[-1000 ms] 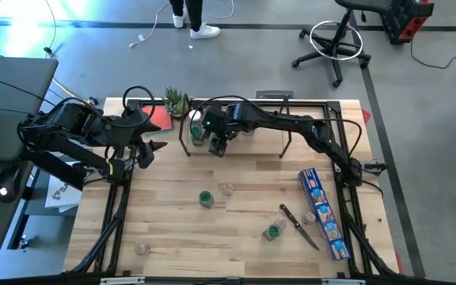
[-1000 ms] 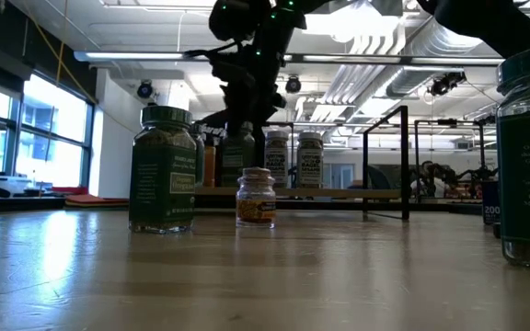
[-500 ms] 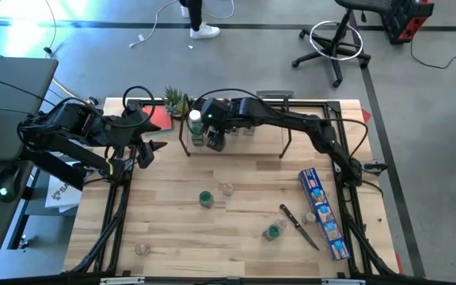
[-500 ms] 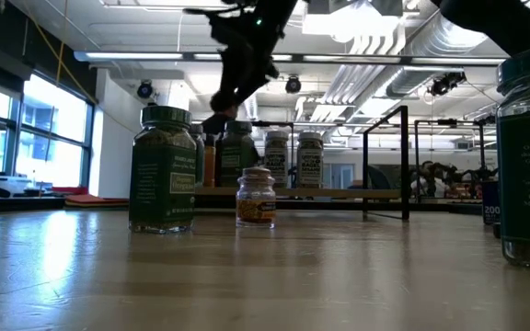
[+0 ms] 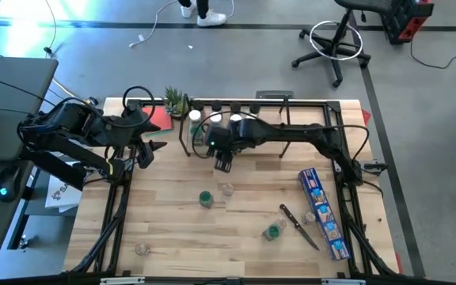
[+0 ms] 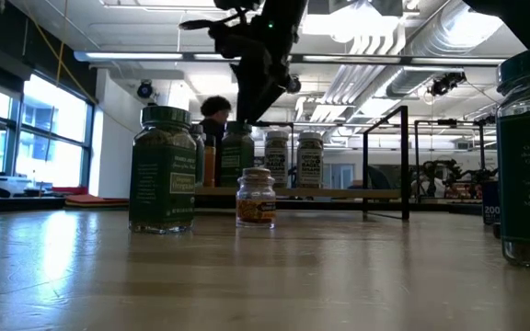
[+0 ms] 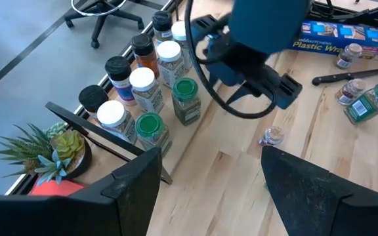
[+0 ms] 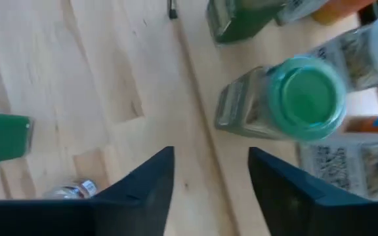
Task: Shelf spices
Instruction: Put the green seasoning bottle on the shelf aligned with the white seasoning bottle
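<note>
right wrist view: right gripper [image 8: 212, 180] hangs over the worktop [image 8: 110, 78] with its two dark fingers parted and nothing between them. just past the fingers runs the front edge of the shelf [image 8: 205, 141], and the green-capped jar [image 8: 294, 98] stands upright on it.

high view: loose spices still off the shelf lie on the near side of the right gripper [image 5: 222, 164]: green-capped jar on the worktop [image 5: 205, 198], small clear jar [image 5: 227, 189] just beside it, another green one [image 5: 273, 230] further toward the near edge, one clear jar [image 5: 142, 248] near the near-left corner. all stand upright, long axis vertical.

judgement: the right arm is nearer the central pair.

left gripper [image 5: 150, 148] waits at the left edge, fingers wide apart, holding nothing.
</note>
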{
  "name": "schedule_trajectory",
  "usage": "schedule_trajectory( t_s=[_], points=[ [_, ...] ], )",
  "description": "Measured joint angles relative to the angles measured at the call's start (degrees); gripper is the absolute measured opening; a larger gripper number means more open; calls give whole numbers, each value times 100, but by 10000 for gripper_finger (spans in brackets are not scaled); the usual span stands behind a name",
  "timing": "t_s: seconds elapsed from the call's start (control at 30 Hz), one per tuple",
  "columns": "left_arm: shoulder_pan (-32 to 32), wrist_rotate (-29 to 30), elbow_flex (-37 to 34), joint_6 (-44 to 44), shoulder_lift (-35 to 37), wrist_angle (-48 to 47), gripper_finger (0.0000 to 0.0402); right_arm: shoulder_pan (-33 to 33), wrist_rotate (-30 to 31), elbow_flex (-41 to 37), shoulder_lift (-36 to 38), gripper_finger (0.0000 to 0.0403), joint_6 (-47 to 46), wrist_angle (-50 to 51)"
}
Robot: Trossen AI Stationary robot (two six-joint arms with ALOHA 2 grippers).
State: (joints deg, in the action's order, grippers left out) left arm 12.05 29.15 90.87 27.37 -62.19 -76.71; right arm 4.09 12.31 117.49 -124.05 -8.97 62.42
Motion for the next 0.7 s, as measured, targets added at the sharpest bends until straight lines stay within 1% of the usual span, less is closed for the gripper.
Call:
schedule_trajectory(
  t_s=[0.07, 0.2, 0.33, 0.43, 0.7],
  points=[
    [0, -7, 0, 0, 0, 0, 257, 60, 109, -159, -1, 126, -103, -61],
    [0, -59, 0, -2, 0, 0, 257, 298, 124, -322, 1, 73, -94, -215],
    [0, -64, 0, -4, 0, 0, 257, 514, -6, -413, -7, 40, 157, -558],
    [-2, -66, 0, -2, 0, 0, 257, 644, -187, -409, -2, 28, 295, -776],
    [-2, -57, 0, 46, 0, 2, 257, 804, -187, -382, -4, 23, 300, -861]
  ],
)
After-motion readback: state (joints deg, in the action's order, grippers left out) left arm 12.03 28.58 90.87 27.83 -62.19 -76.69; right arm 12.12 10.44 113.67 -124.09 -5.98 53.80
